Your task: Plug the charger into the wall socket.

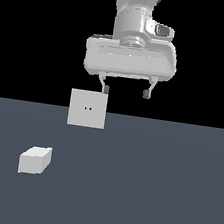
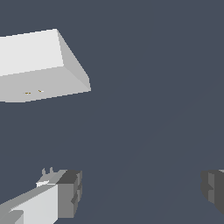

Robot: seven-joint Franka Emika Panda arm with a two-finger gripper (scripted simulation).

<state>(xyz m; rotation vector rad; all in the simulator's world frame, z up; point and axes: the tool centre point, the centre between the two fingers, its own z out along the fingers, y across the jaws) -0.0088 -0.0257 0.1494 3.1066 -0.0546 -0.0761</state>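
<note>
The charger [image 1: 35, 160] is a small white block lying on the dark floor at the exterior view's left, nearer the camera than the wall socket. The wall socket [image 1: 87, 108] is an upright white square plate with two small dark holes. My gripper [image 1: 126, 91] hangs open and empty in the air, above and a little to the exterior view's right of the socket. In the wrist view the socket [image 2: 39, 65] shows from above. The charger [image 2: 30, 203], with two small prongs, shows partly behind one finger [image 2: 69, 193]. The gripper [image 2: 142, 192] holds nothing.
The dark grey floor [image 1: 148, 190] stretches around both things. No other objects show.
</note>
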